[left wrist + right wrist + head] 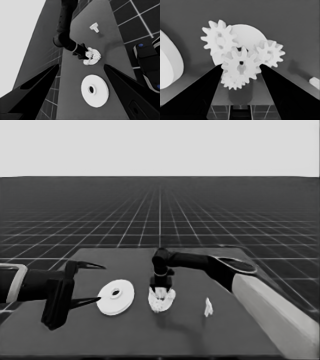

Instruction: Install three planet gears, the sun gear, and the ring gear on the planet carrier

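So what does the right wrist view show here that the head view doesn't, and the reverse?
Only the right wrist view shows separate gears: four toothed wheels on the smaller round part, the middle one between the right tool's fingers. Only the head view shows the waiting left tool at the table's left end and the larger round part's centre hole. Both show the thin white piece.

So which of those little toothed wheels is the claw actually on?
The middle gear, sitting between the right gripper's two fingers above the smaller round part. The other gears, such as and, lie out around it, clear of the fingers.
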Controlling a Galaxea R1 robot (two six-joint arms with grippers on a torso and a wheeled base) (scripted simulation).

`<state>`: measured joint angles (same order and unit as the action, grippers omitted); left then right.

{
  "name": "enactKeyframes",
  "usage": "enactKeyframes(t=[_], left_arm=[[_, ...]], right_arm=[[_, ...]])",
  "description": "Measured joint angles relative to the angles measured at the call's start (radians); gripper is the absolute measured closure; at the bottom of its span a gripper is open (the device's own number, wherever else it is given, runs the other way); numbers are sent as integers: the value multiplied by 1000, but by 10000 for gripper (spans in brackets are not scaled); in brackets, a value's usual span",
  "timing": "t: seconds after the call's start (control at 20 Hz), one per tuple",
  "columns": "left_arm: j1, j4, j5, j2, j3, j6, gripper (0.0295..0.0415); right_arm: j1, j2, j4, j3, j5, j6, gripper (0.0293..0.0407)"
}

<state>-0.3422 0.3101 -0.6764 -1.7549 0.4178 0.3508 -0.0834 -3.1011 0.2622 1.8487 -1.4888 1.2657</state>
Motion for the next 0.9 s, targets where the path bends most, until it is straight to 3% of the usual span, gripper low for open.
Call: enactKeyframes(t=[0.9], left_arm=[[0, 0, 0, 0, 0, 0, 326]], right_arm=[[-17, 1, 1, 2, 1, 152, 390]])
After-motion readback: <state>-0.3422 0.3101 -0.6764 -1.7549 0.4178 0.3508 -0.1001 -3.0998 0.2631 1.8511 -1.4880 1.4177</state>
